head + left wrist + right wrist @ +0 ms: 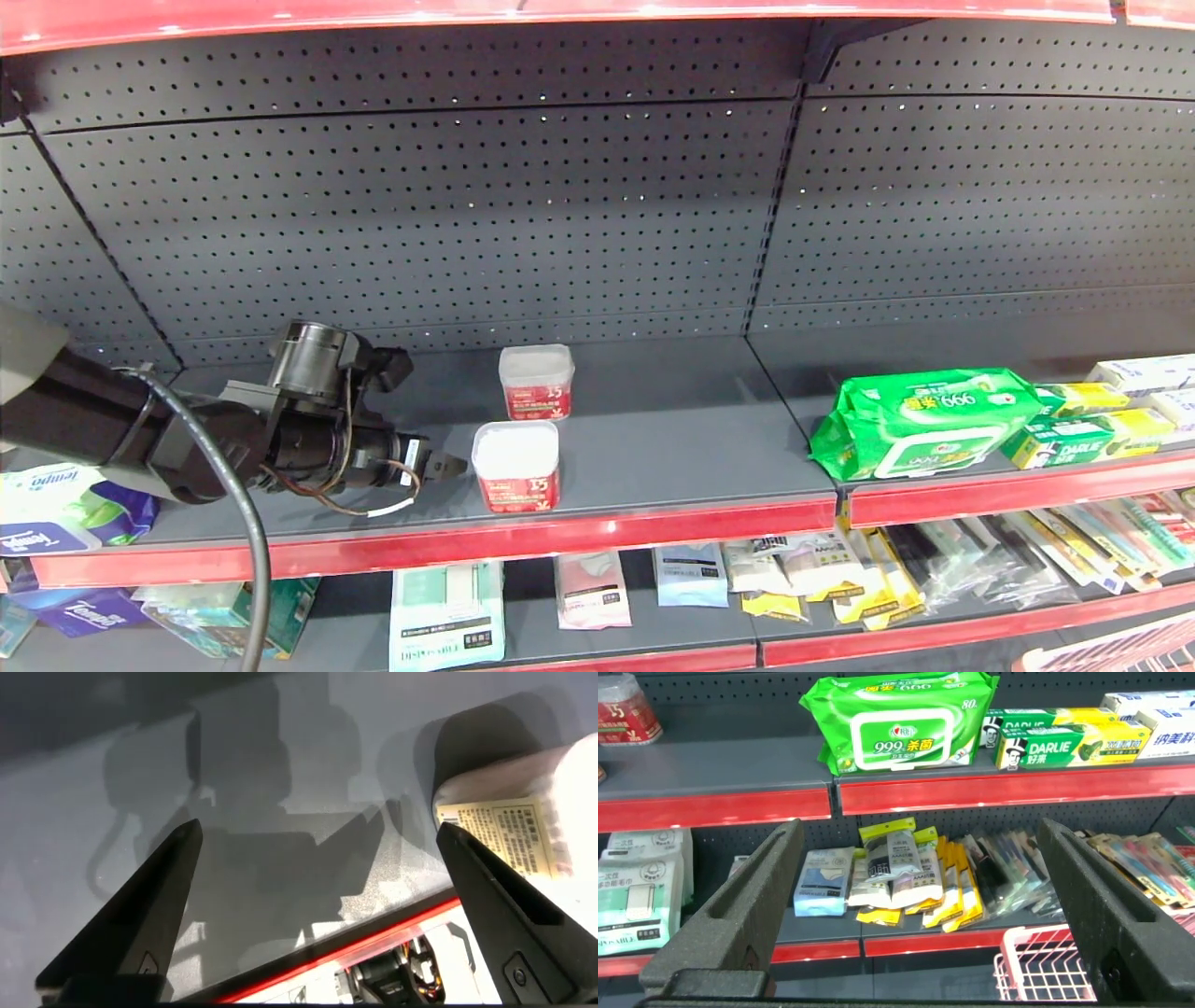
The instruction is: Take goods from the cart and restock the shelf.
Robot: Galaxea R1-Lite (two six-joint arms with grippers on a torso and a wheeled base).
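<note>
Two white tubs with red labels stand on the grey shelf (653, 439): one near the front edge (516, 467) and one behind it (536, 381). My left gripper (448, 462) hovers low over the shelf just left of the front tub, open and holding nothing. In the left wrist view the left gripper (318, 905) has its fingers (140, 924) wide apart, and the front tub (523, 831) sits just beyond one fingertip, outside the gap. My right gripper (915, 905) is open and empty, facing the shelves from a distance.
A green wipes pack (924, 420) and toothpaste boxes (1083, 429) lie on the shelf's right section. Tissue packs (56, 509) sit at far left. Packets lie on the lower shelf. A pink basket (1055, 966) shows below the right gripper.
</note>
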